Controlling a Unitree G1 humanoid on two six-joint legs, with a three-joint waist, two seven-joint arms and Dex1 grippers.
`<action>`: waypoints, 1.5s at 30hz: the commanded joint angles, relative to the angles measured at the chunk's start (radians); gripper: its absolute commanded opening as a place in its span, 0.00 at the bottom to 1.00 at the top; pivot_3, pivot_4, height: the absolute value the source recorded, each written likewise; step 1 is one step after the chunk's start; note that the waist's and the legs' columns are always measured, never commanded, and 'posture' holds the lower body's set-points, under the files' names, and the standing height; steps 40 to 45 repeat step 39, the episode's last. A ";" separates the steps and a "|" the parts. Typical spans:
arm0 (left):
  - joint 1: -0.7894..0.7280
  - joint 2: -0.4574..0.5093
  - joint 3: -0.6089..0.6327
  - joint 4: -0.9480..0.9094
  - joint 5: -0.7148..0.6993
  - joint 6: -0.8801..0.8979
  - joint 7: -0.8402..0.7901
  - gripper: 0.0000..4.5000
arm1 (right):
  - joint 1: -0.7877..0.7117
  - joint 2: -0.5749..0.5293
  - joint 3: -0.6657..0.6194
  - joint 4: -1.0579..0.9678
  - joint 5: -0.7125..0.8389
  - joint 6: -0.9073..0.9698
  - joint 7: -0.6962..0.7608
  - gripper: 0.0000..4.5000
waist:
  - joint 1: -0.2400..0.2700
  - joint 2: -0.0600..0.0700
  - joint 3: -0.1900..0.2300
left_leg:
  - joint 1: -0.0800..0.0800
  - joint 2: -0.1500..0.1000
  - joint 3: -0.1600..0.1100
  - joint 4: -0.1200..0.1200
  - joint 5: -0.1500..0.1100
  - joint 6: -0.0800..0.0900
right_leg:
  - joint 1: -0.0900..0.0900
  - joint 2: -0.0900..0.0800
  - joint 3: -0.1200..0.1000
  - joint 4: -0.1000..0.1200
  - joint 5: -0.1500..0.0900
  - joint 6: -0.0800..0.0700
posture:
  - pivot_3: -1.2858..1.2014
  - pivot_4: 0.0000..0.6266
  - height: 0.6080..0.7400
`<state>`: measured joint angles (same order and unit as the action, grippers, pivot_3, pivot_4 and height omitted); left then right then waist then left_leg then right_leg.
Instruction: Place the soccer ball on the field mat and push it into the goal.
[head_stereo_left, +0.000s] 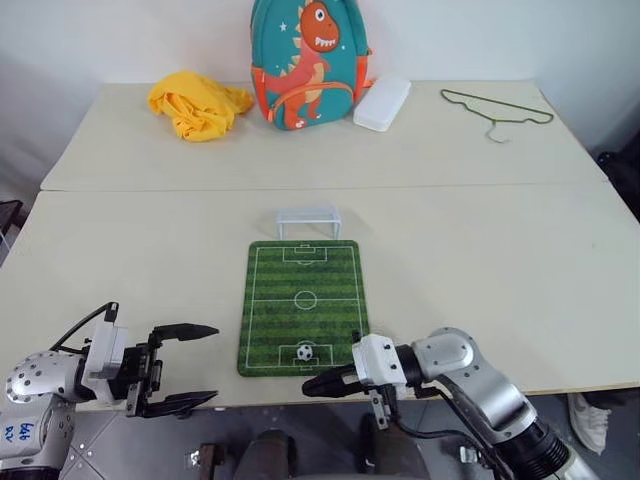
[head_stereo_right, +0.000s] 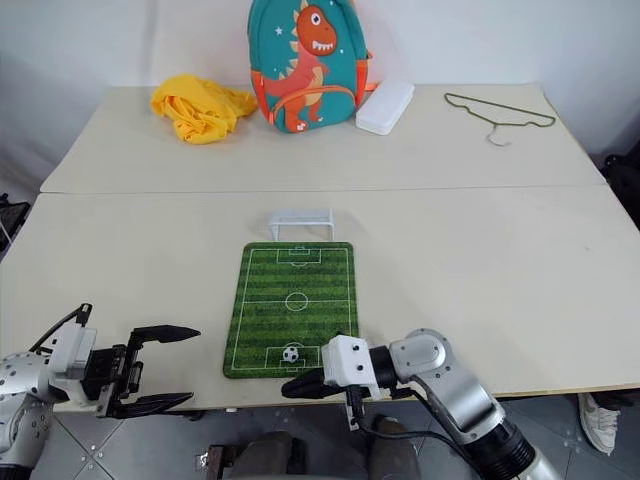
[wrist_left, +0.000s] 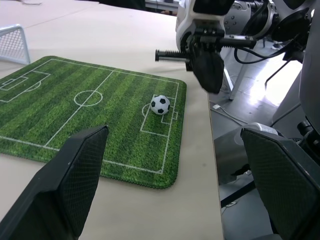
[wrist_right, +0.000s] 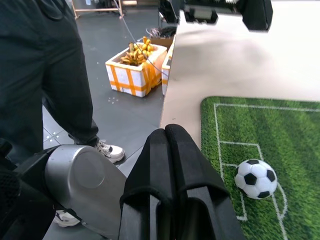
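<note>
Soccer ball (head_stereo_left: 305, 352) sits on the field mat's (head_stereo_left: 303, 272) near penalty box, the goal (head_stereo_left: 308, 219) straight beyond at the far end. Right gripper (head_stereo_left: 312, 385), fingers pressed together, hangs just near-side of it; left gripper (head_stereo_left: 185, 366) spread wide, further left

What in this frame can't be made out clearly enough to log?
- Person, right wrist view: cut off by the picture's edges, just dark trousers and a shoe show.
- Backpack, head views: its top is cut off by the upper edge.
- Goal, left wrist view: cut by the picture's edge, so its mouth is partly out of sight.
- White case: closed, contents hidden.
</note>
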<state>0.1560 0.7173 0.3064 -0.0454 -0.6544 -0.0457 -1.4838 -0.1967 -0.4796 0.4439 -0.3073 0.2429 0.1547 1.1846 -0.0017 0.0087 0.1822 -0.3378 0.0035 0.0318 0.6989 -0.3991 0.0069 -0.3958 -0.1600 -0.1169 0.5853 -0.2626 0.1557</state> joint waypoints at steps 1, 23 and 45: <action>0.006 -0.013 -0.001 -0.054 0.006 -0.009 0.031 1.00 | -0.026 0.038 0.047 0.010 -0.031 0.014 -0.037 0.00 | -0.001 0.000 0.000 | 0.000 0.000 0.000 0.000 0.000 0.000 | 0.000 0.000 0.000 0.000 0.000 0.000 | 0.52 0.24 1.00; -0.068 -0.129 0.081 -0.096 0.015 0.098 0.472 1.00 | -0.139 0.130 -0.210 0.184 -0.101 0.030 -0.385 0.00 | -0.003 0.000 0.000 | 0.000 0.001 0.000 -0.001 -0.001 -0.001 | -0.001 0.001 0.000 0.001 0.000 -0.001 | 0.52 0.24 1.00; -0.097 -0.110 0.027 -0.063 0.171 0.037 0.539 1.00 | 0.328 -0.197 -0.691 0.124 0.229 -0.278 -0.015 0.00 | 0.004 0.000 0.000 | 0.002 0.004 0.004 -0.001 -0.002 0.001 | 0.000 0.003 0.001 -0.002 0.000 0.000 | 0.52 0.24 1.00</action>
